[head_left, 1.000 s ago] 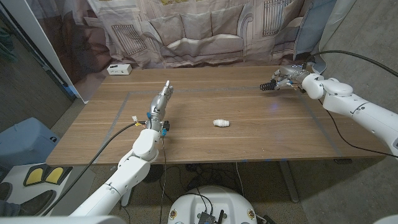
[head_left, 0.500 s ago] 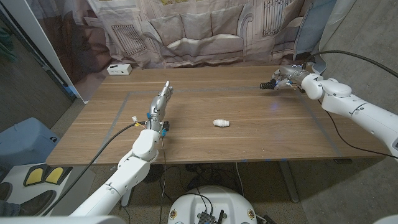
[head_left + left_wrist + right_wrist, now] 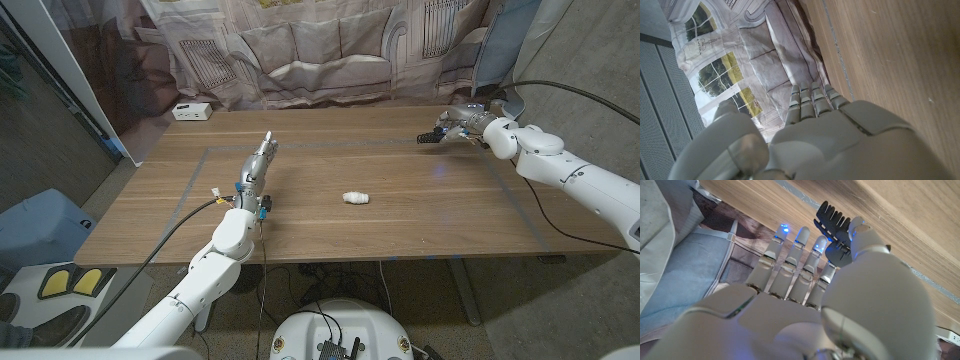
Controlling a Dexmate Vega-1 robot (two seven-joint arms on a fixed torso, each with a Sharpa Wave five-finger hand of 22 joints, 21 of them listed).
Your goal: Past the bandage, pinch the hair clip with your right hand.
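A black toothed hair clip (image 3: 432, 137) hangs just above the far right of the table, pinched by my right hand (image 3: 462, 124). In the right wrist view the hair clip (image 3: 834, 227) sits between the thumb and the fingertips (image 3: 801, 235), which glow blue. A small white bandage roll (image 3: 355, 198) lies near the table's middle, nearer to me than the clip. My left hand (image 3: 259, 163) hovers above the left part of the table with its fingers straight and together, holding nothing; the left wrist view shows the back of this hand (image 3: 805, 135) over the wood.
A white box (image 3: 190, 111) sits at the table's far left corner. A printed curtain (image 3: 330, 50) hangs behind the table (image 3: 420, 210). A cable (image 3: 180, 225) runs along my left arm.
My right hand and the clip have hardly moved. The left hand and the bandage have not moved.
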